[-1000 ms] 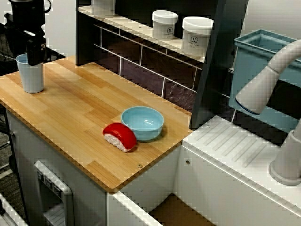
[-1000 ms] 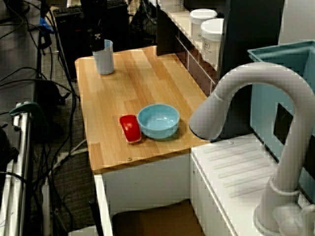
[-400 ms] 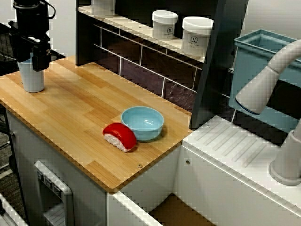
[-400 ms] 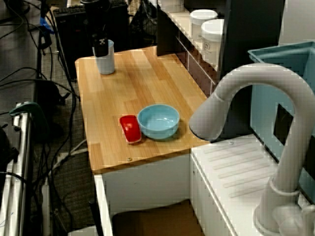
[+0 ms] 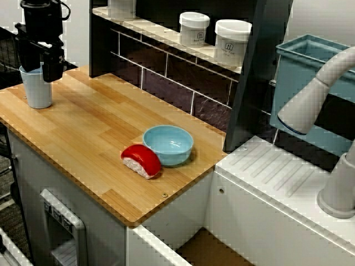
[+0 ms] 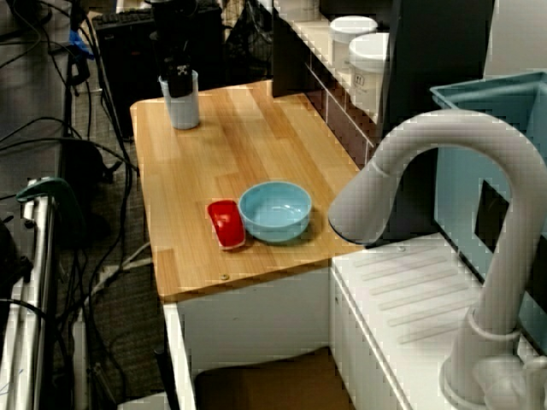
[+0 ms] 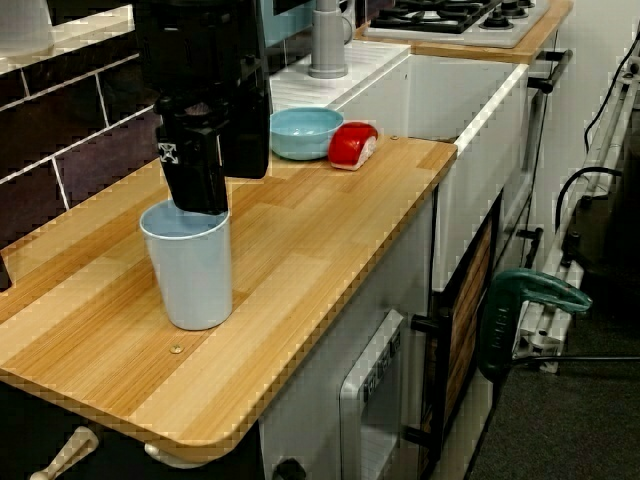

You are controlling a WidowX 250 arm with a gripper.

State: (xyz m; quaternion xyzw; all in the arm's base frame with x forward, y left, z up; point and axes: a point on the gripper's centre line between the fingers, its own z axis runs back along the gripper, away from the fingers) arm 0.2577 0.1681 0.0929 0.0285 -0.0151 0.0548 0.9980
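Note:
My black gripper (image 5: pixel 39 69) hangs over a light blue cup (image 5: pixel 37 91) at the far left corner of the wooden counter (image 5: pixel 83 127). It looks open, with the cup's rim showing between the fingers. In the view from the cup's end, one finger (image 7: pixel 195 165) reaches down to the rim of the cup (image 7: pixel 190 270). The cup stands upright on the wood. Farther along the counter sit a light blue bowl (image 5: pixel 168 145) and, touching it, a red-topped toy sushi piece (image 5: pixel 141 160).
Three white jars (image 5: pixel 194 27) (image 5: pixel 232 41) stand on the tiled shelf behind the counter. A grey tap (image 5: pixel 316 94), a ribbed white drainboard (image 5: pixel 277 172) and a teal bin (image 5: pixel 310 61) lie to the right. Cables cover the floor (image 6: pixel 51 171) beside the counter.
The gripper has shifted only a little, still above the cup. The cup, bowl and sushi piece have not moved.

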